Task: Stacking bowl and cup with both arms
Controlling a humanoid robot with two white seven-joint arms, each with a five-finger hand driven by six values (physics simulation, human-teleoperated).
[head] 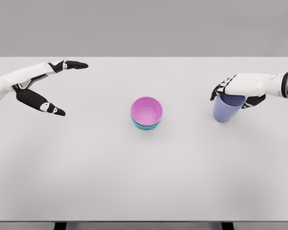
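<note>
Here, the right robot hand (236, 91) is curling its fingers over the rim of the lavender cup (226, 108), which is standing upright on the white surface (144, 182) toward the right side. The grip is looking like a top-down clasp on the upper edge, with the thumb on the near side. The left robot hand (50, 88) is hovering well apart at the far left, its fingers spread wide and holding nothing. In the middle of the surface, the pink bowl (146, 111) is sitting nested inside the teal bowl (146, 126), of which only a lower crescent is showing.

The cup is probably light, stiff plastic with smooth, slippery walls, so a hold around the rim or the upper wall seems soundest; squeezing too hard could make it squirt out. The bowls, wide and shallow, are likely best steadied at the rim by the free hand while the cup is being set in.
</note>
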